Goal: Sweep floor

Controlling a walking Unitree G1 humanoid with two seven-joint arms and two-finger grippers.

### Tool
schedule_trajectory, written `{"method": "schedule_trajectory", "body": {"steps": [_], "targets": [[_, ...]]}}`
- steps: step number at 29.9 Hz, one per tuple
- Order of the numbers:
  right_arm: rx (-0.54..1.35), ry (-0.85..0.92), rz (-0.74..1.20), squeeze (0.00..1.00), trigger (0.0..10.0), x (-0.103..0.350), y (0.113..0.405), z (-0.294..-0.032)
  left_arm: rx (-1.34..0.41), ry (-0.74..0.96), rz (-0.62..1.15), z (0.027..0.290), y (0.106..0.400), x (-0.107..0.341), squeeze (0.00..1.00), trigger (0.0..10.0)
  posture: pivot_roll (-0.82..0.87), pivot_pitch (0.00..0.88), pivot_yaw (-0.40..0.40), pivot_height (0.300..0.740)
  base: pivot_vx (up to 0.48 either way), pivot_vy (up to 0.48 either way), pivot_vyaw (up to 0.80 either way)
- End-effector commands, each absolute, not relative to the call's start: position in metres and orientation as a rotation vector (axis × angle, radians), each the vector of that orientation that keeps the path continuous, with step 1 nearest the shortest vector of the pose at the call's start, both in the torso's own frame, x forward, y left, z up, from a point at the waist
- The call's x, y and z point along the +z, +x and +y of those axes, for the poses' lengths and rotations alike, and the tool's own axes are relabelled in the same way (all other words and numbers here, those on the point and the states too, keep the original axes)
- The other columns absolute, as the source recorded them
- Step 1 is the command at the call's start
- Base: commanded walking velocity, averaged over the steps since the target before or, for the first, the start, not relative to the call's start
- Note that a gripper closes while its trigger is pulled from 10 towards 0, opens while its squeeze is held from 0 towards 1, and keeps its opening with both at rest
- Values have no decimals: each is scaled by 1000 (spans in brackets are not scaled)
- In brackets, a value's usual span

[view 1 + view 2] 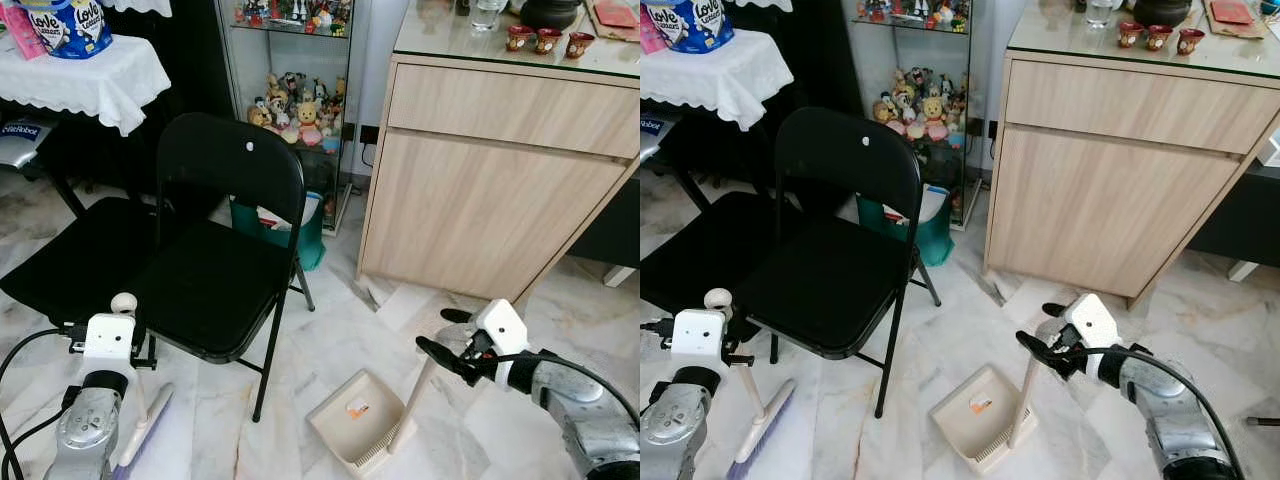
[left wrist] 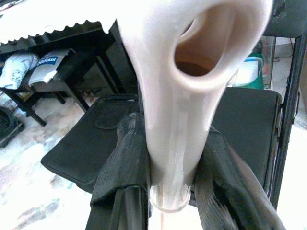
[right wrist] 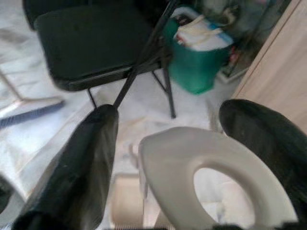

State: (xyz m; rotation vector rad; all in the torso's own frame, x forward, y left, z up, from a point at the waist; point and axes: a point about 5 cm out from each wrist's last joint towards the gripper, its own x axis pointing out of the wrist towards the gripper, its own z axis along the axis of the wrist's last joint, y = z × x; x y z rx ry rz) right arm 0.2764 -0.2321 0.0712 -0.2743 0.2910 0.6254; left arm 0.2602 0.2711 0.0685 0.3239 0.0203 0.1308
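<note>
Broom point(image 1: 760, 425) and dustpan point(image 1: 980, 412) are held on a marble floor point(image 1: 940, 350).
The left gripper point(image 2: 168, 187) is clamped on the broom handle; the right gripper point(image 3: 192, 158) is spread around the dustpan handle, in front of a wooden cabinet.

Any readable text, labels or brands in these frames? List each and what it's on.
"Love": blue and white pack on the white-clothed table; smaller word beneath too blurred to read.
Blue label on the white bag under the table: lettering blurred, unreadable.
Orange sticker in the dustpan: too small to read.
</note>
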Motion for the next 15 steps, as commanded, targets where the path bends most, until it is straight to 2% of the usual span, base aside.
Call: {"method": "schedule_trajectory", "body": {"steps": [1,15], "targets": [[580,-281,332,0,10000,62,273,-237,127,340,-9,274,263,75,0,10000,-7,98,22,740,0,0,0],[328,-275,273,0,10000,48,278,-218,132,340,-10,275,263,74,0,10000,-5,80,14,740,0,0,0]]}}
